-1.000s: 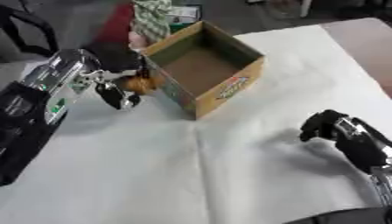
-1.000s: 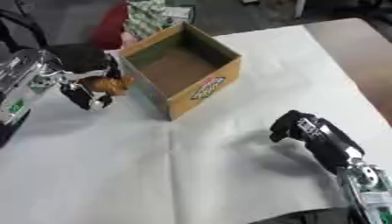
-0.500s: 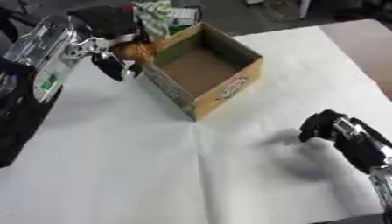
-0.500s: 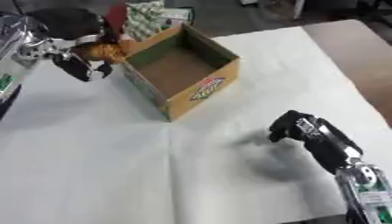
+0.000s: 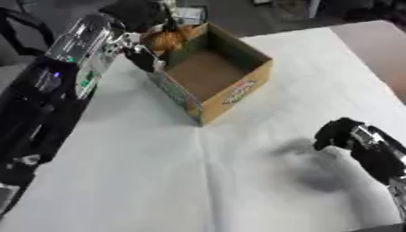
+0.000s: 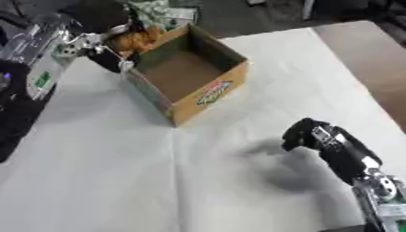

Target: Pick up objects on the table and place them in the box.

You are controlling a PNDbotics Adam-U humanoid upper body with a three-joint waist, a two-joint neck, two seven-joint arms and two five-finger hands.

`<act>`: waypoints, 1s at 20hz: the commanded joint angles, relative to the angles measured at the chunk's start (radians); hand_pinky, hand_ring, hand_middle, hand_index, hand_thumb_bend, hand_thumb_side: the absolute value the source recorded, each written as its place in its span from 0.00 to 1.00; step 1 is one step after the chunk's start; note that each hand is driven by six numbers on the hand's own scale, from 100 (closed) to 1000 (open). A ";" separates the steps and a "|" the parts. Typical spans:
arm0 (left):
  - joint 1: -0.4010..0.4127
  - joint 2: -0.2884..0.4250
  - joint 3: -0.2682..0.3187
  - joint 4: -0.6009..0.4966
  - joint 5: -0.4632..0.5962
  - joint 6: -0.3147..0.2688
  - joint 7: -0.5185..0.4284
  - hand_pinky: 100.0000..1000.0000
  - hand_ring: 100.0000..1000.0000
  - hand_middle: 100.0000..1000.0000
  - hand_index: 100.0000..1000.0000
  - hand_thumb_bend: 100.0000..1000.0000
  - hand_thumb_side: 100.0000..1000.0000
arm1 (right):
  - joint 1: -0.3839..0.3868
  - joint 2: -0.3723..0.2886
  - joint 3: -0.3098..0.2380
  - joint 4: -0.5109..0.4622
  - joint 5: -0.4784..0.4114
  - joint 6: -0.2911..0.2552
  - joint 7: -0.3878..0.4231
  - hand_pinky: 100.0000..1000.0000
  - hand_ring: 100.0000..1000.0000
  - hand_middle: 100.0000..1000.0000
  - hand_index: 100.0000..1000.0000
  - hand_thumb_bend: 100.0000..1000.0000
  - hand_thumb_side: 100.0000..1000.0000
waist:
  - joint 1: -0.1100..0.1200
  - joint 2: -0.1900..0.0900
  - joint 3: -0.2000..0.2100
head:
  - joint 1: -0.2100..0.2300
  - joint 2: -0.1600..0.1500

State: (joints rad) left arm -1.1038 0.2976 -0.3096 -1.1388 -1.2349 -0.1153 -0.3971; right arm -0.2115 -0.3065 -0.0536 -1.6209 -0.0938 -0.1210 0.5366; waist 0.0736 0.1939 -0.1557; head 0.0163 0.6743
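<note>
- Surface (image 5: 158, 181), white-covered, fills most of the frame, bare in its lower half.
- Box (image 5: 212, 74), open-topped cardboard in the upper middle; its floor looks empty.
- Left hand (image 5: 142, 52), upper left, fingers curled round an orange-brown object (image 5: 168, 40) held at the box's near-left rim.
- Right hand (image 6: 313, 136), lower right, fingers curled, holding nothing, just above the surface.
- Object is blurred, possibly a soft packet: likely light and crushable, best held round its middle.
</note>
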 commanded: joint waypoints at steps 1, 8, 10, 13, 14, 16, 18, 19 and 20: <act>-0.034 -0.029 0.039 0.053 -0.052 0.014 0.066 0.29 0.14 0.07 0.23 0.00 0.09 | -0.018 -0.013 0.006 -0.009 0.000 -0.002 0.010 0.58 0.54 0.53 0.57 0.00 0.88 | -0.006 -0.010 -0.009 | 0.018 -0.017; -0.031 -0.094 0.094 0.192 -0.152 0.047 0.212 0.32 0.15 0.09 0.24 0.00 0.11 | -0.034 -0.013 0.014 -0.008 0.001 -0.004 0.020 0.57 0.54 0.53 0.57 0.00 0.89 | -0.005 0.008 -0.046 | 0.046 -0.030; -0.025 -0.107 0.102 0.221 -0.169 0.050 0.245 0.33 0.16 0.09 0.24 0.00 0.11 | -0.038 -0.013 0.017 -0.008 0.001 -0.004 0.023 0.57 0.54 0.53 0.57 0.00 0.89 | -0.004 0.012 -0.053 | 0.051 -0.034; -0.015 -0.122 0.109 0.252 -0.188 0.053 0.284 0.34 0.16 0.10 0.25 0.00 0.12 | -0.042 -0.012 0.018 -0.007 0.001 -0.005 0.025 0.57 0.54 0.53 0.57 0.00 0.89 | -0.004 0.017 -0.060 | 0.057 -0.039; -0.012 -0.127 0.111 0.262 -0.194 0.055 0.294 0.34 0.17 0.10 0.26 0.00 0.12 | -0.043 -0.011 0.019 -0.007 0.001 -0.005 0.026 0.57 0.54 0.53 0.57 0.00 0.89 | -0.003 0.018 -0.062 | 0.058 -0.040; -0.005 -0.137 0.113 0.278 -0.204 0.059 0.312 0.35 0.18 0.12 0.27 0.00 0.11 | -0.044 -0.010 0.019 -0.007 0.002 -0.004 0.028 0.57 0.54 0.53 0.57 0.00 0.89 | -0.003 0.020 -0.064 | 0.058 -0.041; 0.003 -0.145 0.112 0.292 -0.216 0.060 0.327 0.37 0.20 0.13 0.29 0.00 0.09 | -0.044 -0.010 0.019 -0.007 0.002 -0.004 0.029 0.57 0.54 0.53 0.57 0.00 0.89 | -0.003 0.021 -0.066 | 0.059 -0.042; 0.008 -0.150 0.111 0.297 -0.221 0.060 0.332 0.38 0.22 0.15 0.30 0.00 0.08 | -0.044 -0.009 0.019 -0.007 0.002 -0.004 0.029 0.57 0.54 0.53 0.57 0.00 0.89 | -0.003 0.021 -0.067 | 0.059 -0.043; 0.013 -0.156 0.110 0.303 -0.227 0.063 0.337 0.39 0.23 0.16 0.31 0.00 0.08 | -0.044 -0.009 0.019 -0.007 0.002 -0.004 0.029 0.57 0.54 0.53 0.57 0.00 0.89 | -0.003 0.022 -0.068 | 0.059 -0.044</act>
State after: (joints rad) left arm -1.1001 0.1573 -0.1958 -0.8630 -1.4487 -0.0529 -0.0666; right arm -0.2447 -0.3044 -0.0311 -1.6161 -0.0938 -0.1224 0.5627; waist 0.0772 0.2234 -0.2193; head 0.0719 0.6417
